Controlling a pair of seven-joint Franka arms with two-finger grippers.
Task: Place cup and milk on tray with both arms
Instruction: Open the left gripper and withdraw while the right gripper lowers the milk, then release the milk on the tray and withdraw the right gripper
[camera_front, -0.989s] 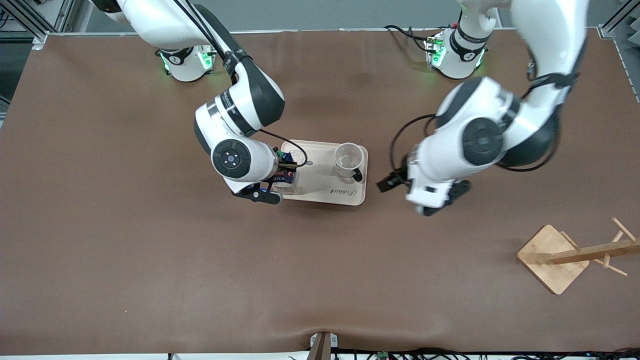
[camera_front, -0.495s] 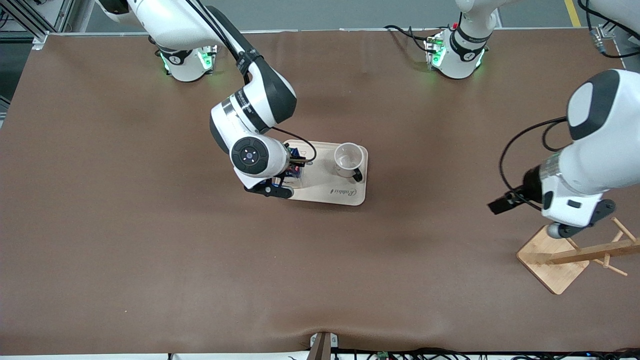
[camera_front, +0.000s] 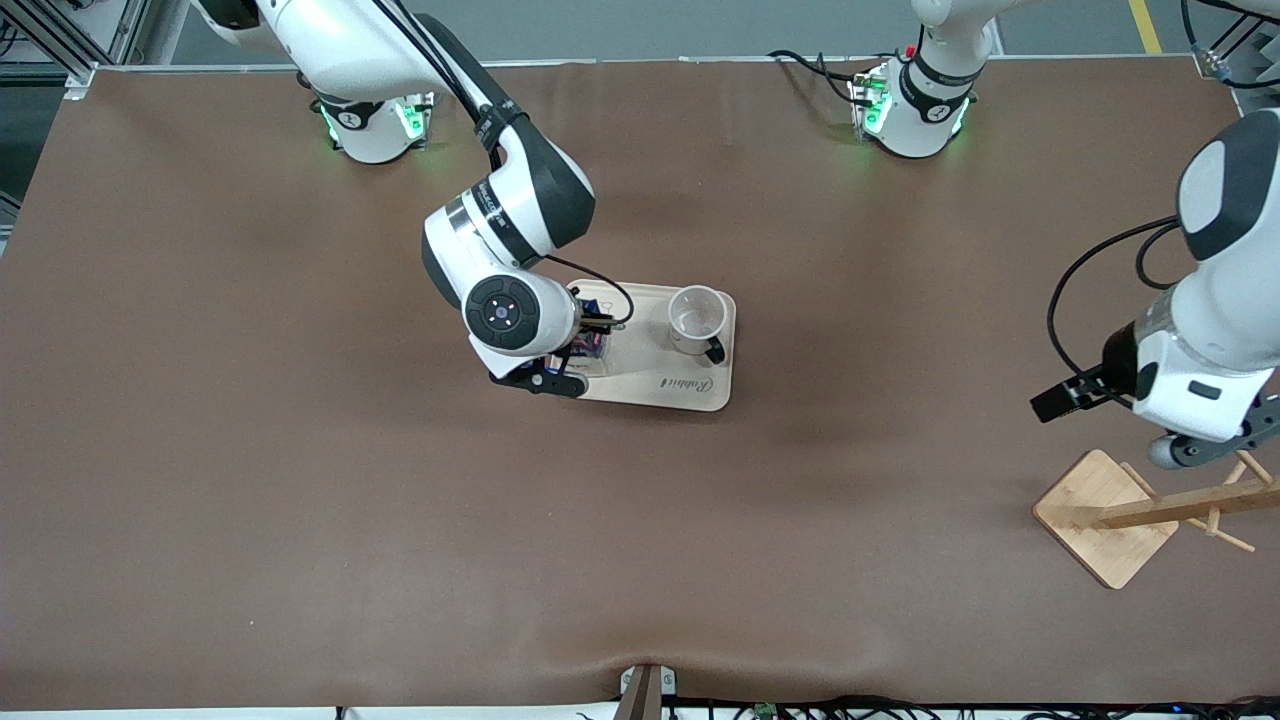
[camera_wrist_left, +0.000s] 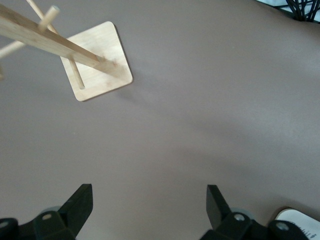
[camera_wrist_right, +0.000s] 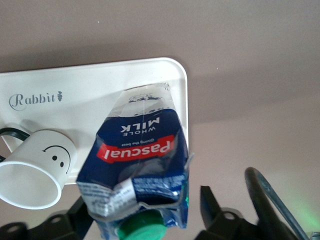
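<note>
Bare tabletop (camera_front: 300, 480) around tray (camera_front: 655, 385)

We see a wide brown table (camera_front: 300, 480) with a wooden stand (camera_front: 1110, 515) near the left arm's end.

Even, diffuse light from overhead fills the scene; the brown table (camera_front: 300, 480) shows no glare, only soft, blurred shadows beneath the arms and beside the tray (camera_front: 690, 390). Green lamps glow at both arm bases along the table's top edge. In the right wrist view the milk (camera_wrist_right: 142, 165) is sharp though stretched by the wide lens, casting a faint shadow on the tray. The wooden stand (camera_wrist_left: 95, 62) in the left wrist view is crisp.
</note>
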